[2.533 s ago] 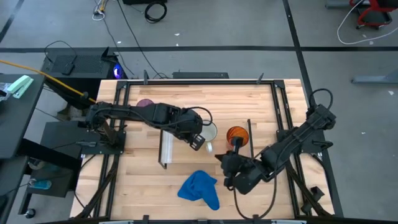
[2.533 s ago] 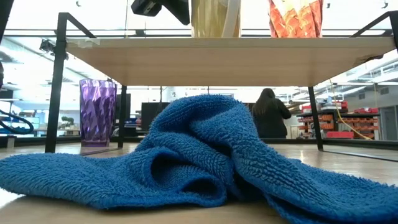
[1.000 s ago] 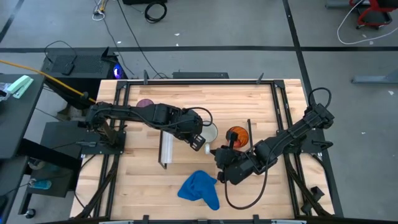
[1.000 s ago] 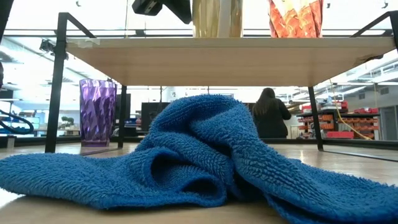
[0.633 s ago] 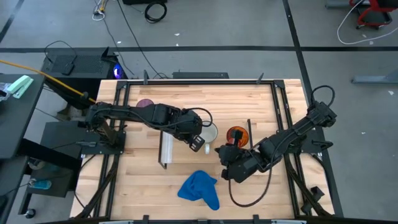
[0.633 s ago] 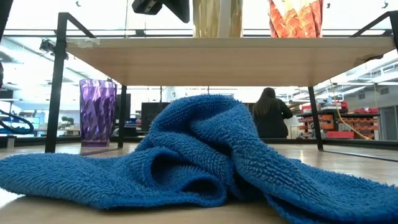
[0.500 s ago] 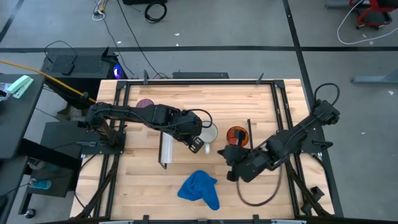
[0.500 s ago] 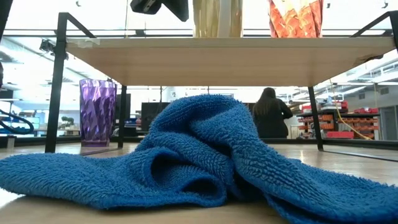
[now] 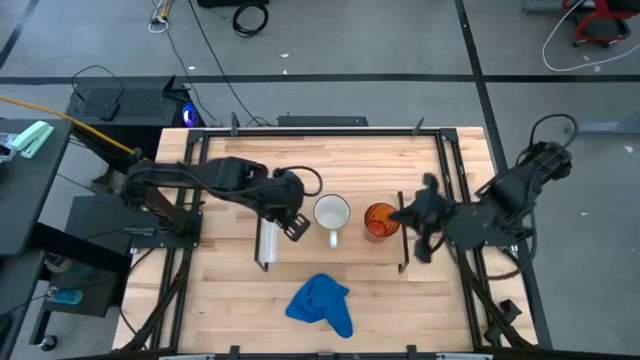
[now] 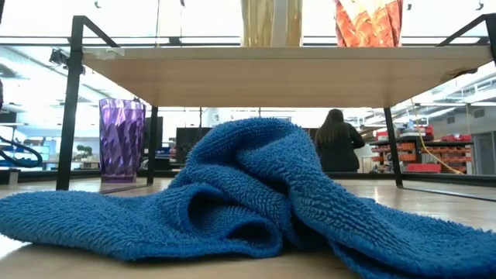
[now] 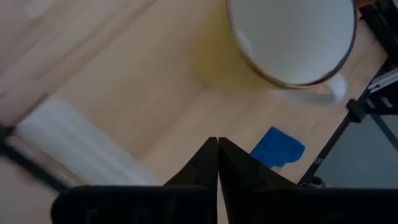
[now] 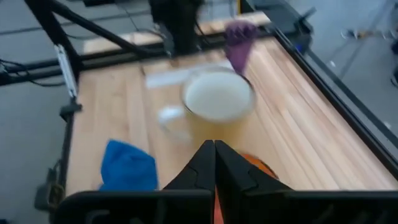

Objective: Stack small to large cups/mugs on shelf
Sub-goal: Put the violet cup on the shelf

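**Desk:** What does the overhead give us, biggest first?

**Photographer:** The tabletop point(image 9: 230, 290) fills mid-frame. On it the shelf point(image 9: 352, 238), centre frame, carries the white mug point(image 9: 332, 212), handle toward the bottom edge, and the orange cup point(image 9: 379, 219) just to its right, apart. The blue cloth point(image 9: 322, 304) lies lower centre. The purple cup is hidden from above behind the left arm. The left gripper point(image 9: 292, 228) sits left of the mug, clear of it; the right gripper point(image 9: 412, 216) sits right of the orange cup at the shelf's end.

**Desk:** And the table-level shot?

**Photographer:** It shows the purple cup point(image 10: 121, 140) standing upright on the tabletop at left, beyond the shelf's leg, below the board. The cloth fills the foreground; only the bases of the mug and orange cup show at the top edge. A person point(image 10: 335, 141) stands far behind.

**Desk:** Jaws?

**Photographer:** Both wrist cameras show the fingers pressed together, holding nothing
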Robot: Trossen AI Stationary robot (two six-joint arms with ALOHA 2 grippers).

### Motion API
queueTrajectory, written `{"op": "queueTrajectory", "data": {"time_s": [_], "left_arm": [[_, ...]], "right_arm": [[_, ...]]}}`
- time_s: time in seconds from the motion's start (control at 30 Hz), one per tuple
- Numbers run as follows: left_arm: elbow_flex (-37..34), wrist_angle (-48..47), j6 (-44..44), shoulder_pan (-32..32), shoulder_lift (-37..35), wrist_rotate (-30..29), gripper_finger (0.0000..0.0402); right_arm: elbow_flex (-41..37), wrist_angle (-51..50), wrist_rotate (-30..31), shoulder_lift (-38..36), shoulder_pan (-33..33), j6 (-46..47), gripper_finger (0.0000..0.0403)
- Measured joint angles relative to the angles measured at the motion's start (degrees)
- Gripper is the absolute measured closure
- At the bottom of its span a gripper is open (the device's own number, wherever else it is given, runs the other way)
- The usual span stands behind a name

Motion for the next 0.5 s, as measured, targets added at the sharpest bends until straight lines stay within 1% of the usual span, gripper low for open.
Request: {"op": "queueTrajectory", "data": {"time_s": [0.13, 0.23, 0.4, 0.5], "left_arm": [[0.04, -1.42, -0.06, 0.02, -1.96, -2.44, 0.0389], [0.04, -3.41, -0.14, 0.02, -3.06, -4.95, 0.0385], [0.04, -9.54, -0.18, 0.34, -4.35, -9.04, 0.0378], [0.04, -12.87, -0.19, 1.06, -4.73, -9.94, 0.038]], "right_arm": [[0.0, -10.11, -0.17, -3.46, 0.04, 6.65, 0.0394], [0.0, -15.14, -0.13, -5.46, 1.34, 11.43, 0.0392], [-0.02, -18.2, -0.12, -8.06, 4.23, 16.06, 0.0393], [-0.02, -18.53, 0.04, -8.9, 5.43, 17.38, 0.0393]]}}
